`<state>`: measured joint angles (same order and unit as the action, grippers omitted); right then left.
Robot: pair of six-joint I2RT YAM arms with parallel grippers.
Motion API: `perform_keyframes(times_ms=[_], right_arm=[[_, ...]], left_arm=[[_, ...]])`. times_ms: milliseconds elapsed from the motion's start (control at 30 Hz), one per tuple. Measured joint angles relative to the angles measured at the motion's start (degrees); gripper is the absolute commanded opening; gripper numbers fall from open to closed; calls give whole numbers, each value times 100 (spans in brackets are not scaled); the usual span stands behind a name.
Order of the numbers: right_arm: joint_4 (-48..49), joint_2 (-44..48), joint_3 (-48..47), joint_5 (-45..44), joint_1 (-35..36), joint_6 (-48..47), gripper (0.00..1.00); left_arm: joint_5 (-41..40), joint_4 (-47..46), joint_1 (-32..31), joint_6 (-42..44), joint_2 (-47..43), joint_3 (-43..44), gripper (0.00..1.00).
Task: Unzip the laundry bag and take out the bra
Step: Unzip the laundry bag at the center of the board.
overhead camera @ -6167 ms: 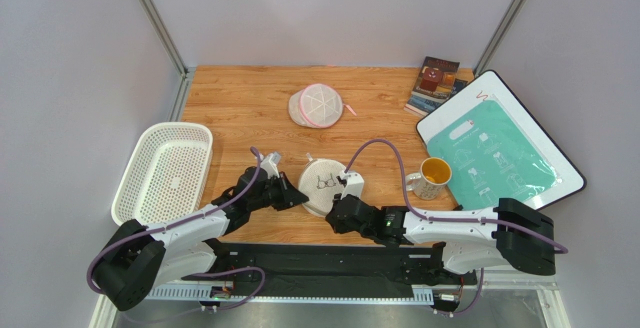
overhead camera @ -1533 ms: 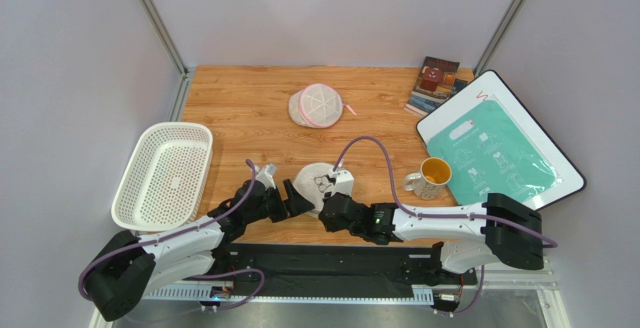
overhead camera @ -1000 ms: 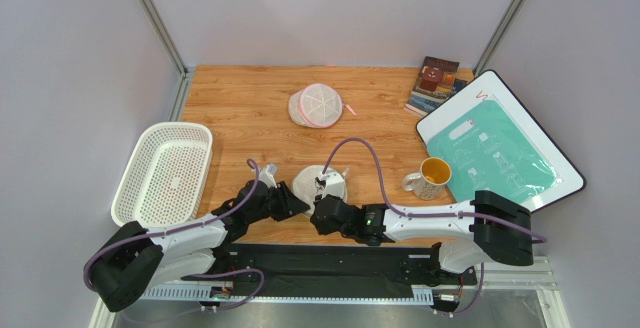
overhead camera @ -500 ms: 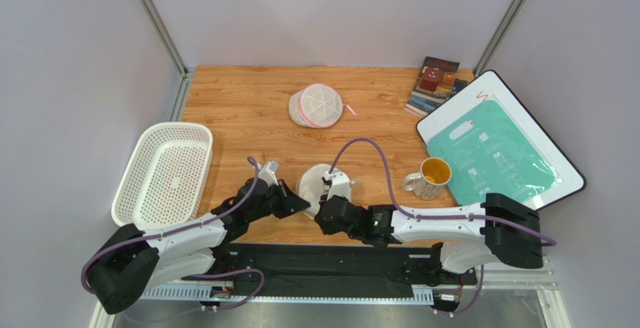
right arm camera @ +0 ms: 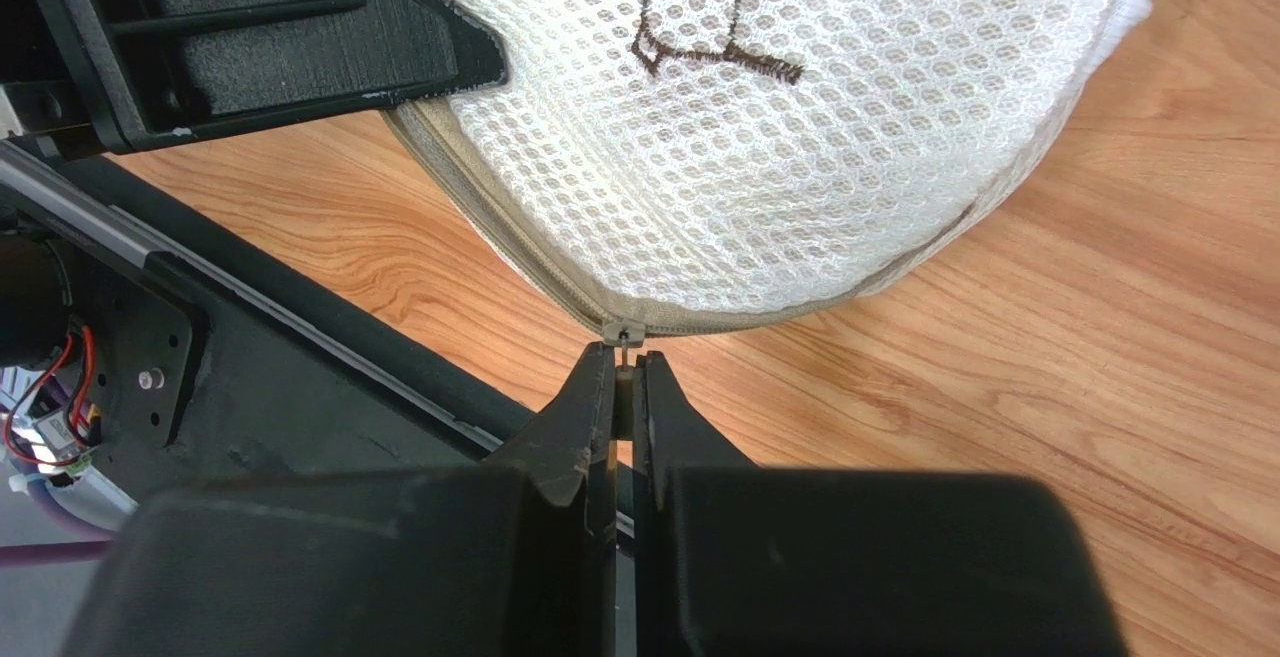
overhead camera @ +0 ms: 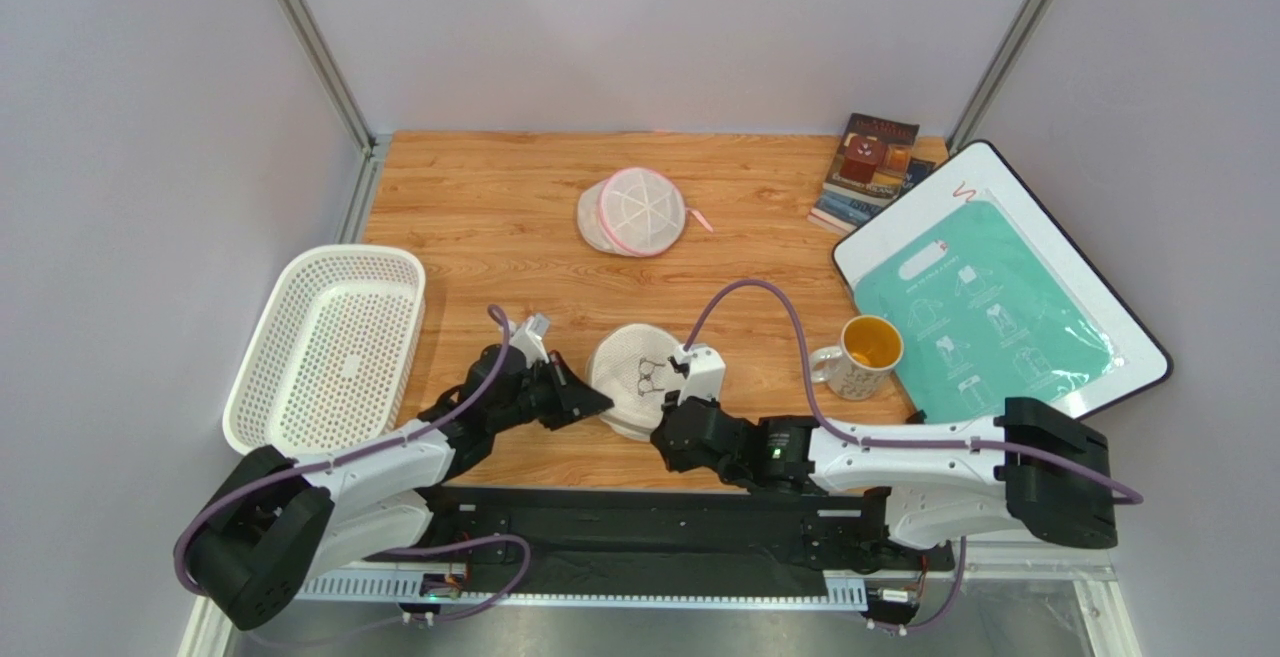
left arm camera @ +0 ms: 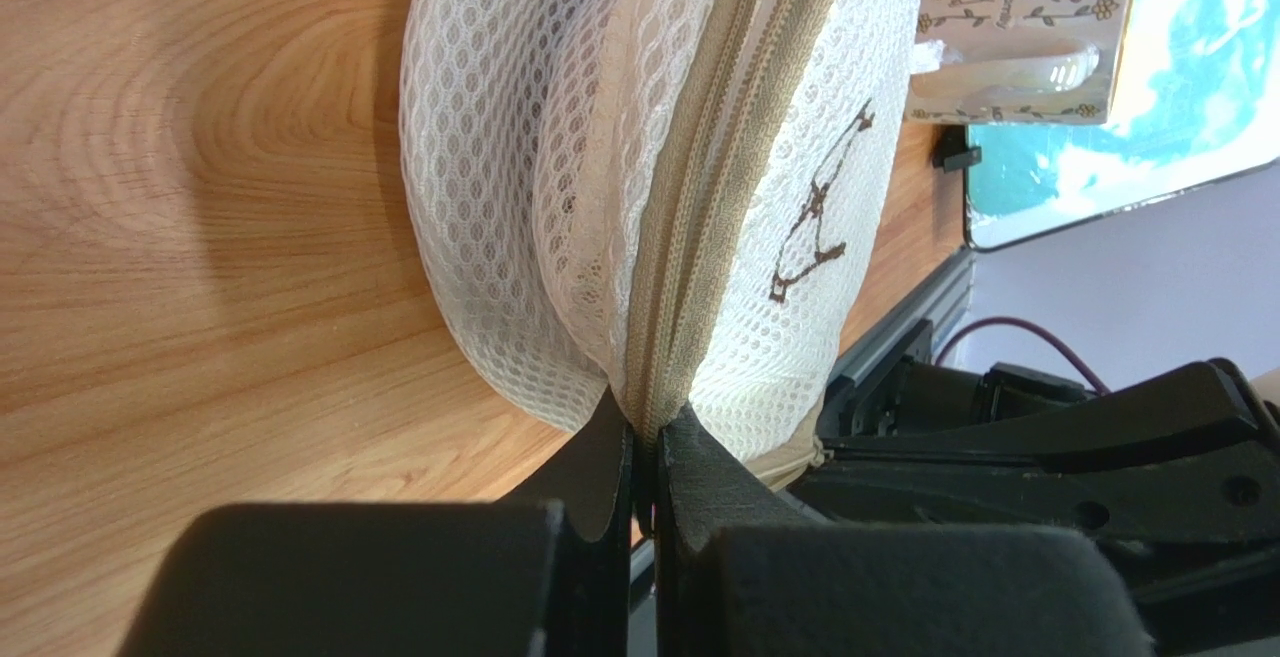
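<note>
L gripper (left arm camera: 646, 444), R gripper (right arm camera: 622, 369) pinching laundry bag (overhead camera: 634, 360) zip (left arm camera: 718, 177), prob.

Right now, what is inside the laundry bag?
The laundry bag has its zip closed wherever it shows. Through it only pale layers appear; no pink bra is visible, so the contents are hidden.

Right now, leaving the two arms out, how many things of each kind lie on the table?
Round mesh pouches: 2 (laundry bag, pink-trimmed pouch)
White basket: 1
Mug: 1
Stack of books: 1
White-rimmed teal board: 1
Total: 6
</note>
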<state>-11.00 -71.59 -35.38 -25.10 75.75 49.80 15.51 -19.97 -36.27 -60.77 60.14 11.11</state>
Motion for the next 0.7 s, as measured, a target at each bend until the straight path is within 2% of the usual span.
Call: perform_keyframes(times_ms=[100, 133, 167, 200, 267, 367, 467, 700], right_arm=[[-52, 101, 48, -52, -2, 13, 0], [-81, 136, 66, -70, -4, 15, 0], [-109, 173, 83, -87, -7, 20, 0], [-144, 201, 87, -101, -9, 24, 0], [-197, 227, 85, -127, -11, 28, 0], [-293, 177, 61, -144, -15, 24, 0], [-313, -63, -90, -133, -15, -11, 0], [-151, -704, -581, 0, 33, -109, 0]], left_arm=[[114, 0, 90, 61, 0, 0, 0], [142, 0, 116, 76, 0, 0, 10], [188, 0, 149, 90, 0, 0, 47], [221, 0, 170, 105, 4, 0, 64], [236, 31, 199, 214, 4, 4, 83], [238, 179, 262, 295, 0, 44, 90], [240, 295, 267, 321, -96, 61, 92], [190, 549, 157, 302, -691, 13, 93]])
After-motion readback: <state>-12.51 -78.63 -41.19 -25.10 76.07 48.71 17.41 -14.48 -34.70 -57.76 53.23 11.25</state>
